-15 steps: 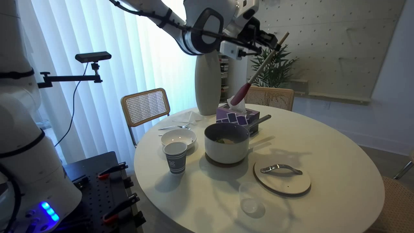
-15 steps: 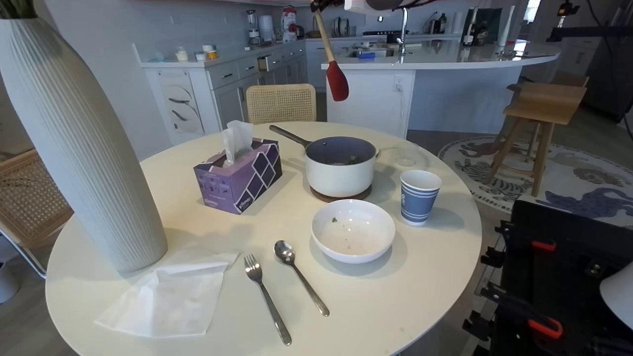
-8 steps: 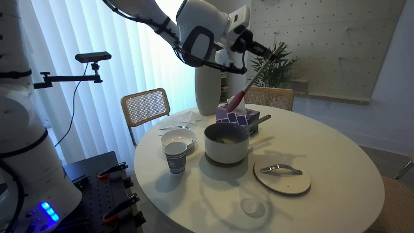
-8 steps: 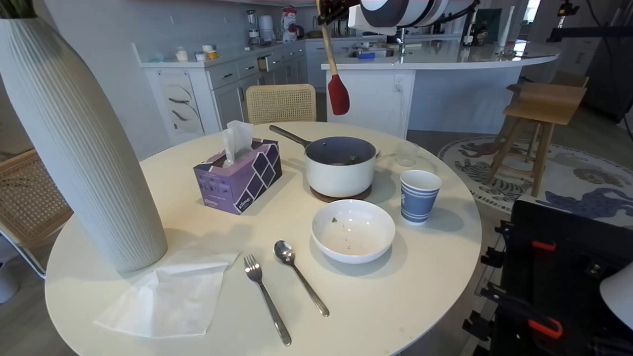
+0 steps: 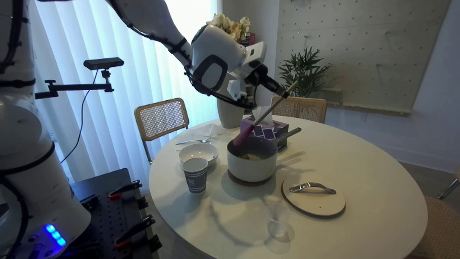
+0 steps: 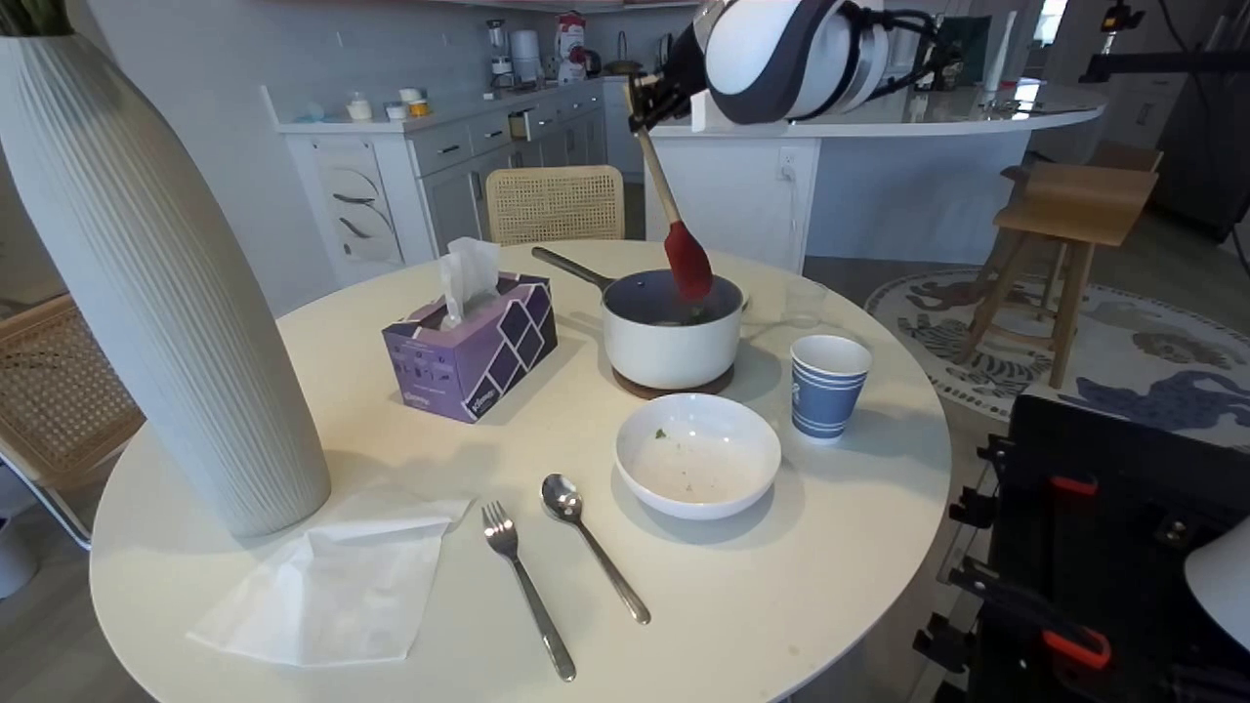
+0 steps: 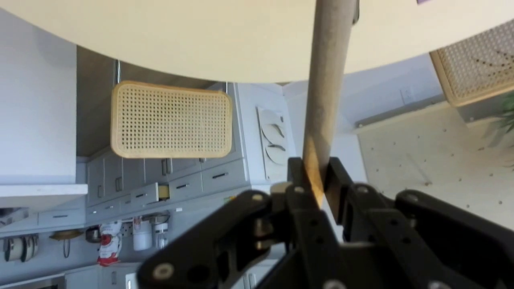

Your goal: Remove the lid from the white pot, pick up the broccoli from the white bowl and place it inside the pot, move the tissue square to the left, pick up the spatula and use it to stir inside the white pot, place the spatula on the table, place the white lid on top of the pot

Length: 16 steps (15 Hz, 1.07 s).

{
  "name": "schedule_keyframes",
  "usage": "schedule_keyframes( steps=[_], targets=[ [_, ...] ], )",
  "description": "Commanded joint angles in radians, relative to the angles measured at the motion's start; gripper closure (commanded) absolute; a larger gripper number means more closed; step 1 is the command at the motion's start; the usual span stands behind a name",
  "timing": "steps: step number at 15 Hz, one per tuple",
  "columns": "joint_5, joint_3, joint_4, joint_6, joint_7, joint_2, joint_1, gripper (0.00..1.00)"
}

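Newly lowered, the spatula (image 6: pixel 675 230) has its head at the mouth of the pot (image 6: pixel 671 356), handle gripped by the pincer (image 7: pixel 314 166); stirring can presumably begin.

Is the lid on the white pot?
No, in an exterior view the lid lies off to the side, apart from the white pot, whose open top shows its inside.

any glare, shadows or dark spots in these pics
In an exterior view, the backlit blinds glare and soft shadows fall on the table; in an exterior view, the spoon's bowl glints; in the wrist view, the hand looks mostly dark.
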Motion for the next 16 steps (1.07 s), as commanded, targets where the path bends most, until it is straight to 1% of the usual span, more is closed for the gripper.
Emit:
schedule_keyframes(
  steps=[1,7,13,16],
  targets=[
    [0.009,-0.007,-0.037,0.000,-0.008,0.028,0.013,0.96],
    [-0.020,-0.001,-0.046,0.000,-0.008,0.052,-0.009,0.96],
    [-0.050,-0.017,-0.039,0.000,-0.014,0.074,-0.012,0.96],
    [-0.056,-0.007,-0.043,0.000,-0.004,0.101,-0.026,0.96]
  ],
)
